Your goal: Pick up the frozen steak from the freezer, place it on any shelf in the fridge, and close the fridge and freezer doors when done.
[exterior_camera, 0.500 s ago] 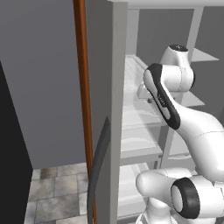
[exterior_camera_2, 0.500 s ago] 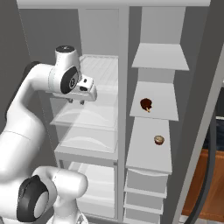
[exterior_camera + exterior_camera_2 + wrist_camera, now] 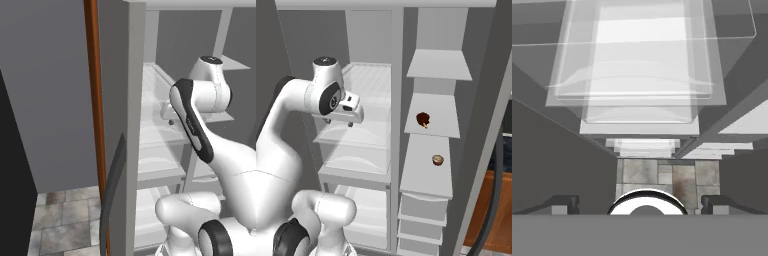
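- Since the earlier frame the gripper [image 3: 351, 117] had shifted very little: it sat at centre left of the right base view, just in front of the clear shelves [image 3: 363, 135], and the arm looked a touch farther from the cabinet.
- The jaws stood wide and empty; in the hand view the two dark fingertips [image 3: 561, 204] showed far apart at the lower corners, with nothing between them.
- A dark reddish lump, which I took for the frozen steak [image 3: 423, 119], lay on a grey shelf [image 3: 433, 131] right of centre in the right base view, well apart from the gripper and across the white divider [image 3: 397, 100].
- A smaller round brown item [image 3: 438, 160] rested on the shelf below it.
- Judged from these frames, the steak would be stiff, fairly heavy for its size and slick with frost, so it could skate off the shelf if nudged.
- The best hold seemed to be across its narrow sides, low and centred, with firm pressure.
- Both doors stood open: one door [image 3: 117, 75] with its dark bar handle [image 3: 112, 195] filled the centre of the left base view.
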You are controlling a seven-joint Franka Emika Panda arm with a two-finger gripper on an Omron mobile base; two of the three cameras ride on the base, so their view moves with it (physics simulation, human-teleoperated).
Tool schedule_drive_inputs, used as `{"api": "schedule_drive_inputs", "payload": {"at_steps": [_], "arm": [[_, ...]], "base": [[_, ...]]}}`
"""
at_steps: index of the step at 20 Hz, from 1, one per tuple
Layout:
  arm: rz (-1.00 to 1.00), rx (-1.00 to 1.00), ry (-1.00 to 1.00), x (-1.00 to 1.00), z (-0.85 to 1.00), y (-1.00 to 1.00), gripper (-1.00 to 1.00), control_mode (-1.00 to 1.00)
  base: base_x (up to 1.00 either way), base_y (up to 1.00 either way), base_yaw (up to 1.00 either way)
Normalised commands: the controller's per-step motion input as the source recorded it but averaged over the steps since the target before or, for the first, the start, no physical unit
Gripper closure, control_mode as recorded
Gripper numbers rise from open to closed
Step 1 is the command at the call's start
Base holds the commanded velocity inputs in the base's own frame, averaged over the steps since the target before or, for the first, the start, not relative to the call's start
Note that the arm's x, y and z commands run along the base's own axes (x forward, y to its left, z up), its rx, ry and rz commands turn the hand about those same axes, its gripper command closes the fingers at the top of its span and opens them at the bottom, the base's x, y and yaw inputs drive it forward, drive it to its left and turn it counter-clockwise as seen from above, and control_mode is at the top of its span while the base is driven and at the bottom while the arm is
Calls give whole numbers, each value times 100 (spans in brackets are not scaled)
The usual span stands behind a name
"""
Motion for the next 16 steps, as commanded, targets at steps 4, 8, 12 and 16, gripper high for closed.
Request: {"api": "schedule_drive_inputs", "payload": {"at_steps": [4,8,12,16], "arm": [[-2,0,-2,-39,-51,2,-100,-100],[-2,-1,-4,-3,-39,8,-100,-100],[0,0,0,0,0,0,-100,-100],[0,0,0,-62,-6,-11,-100,-100]], "base": [[0,0,0],[0,0,0],[0,0,0],[0,0,0]]}}
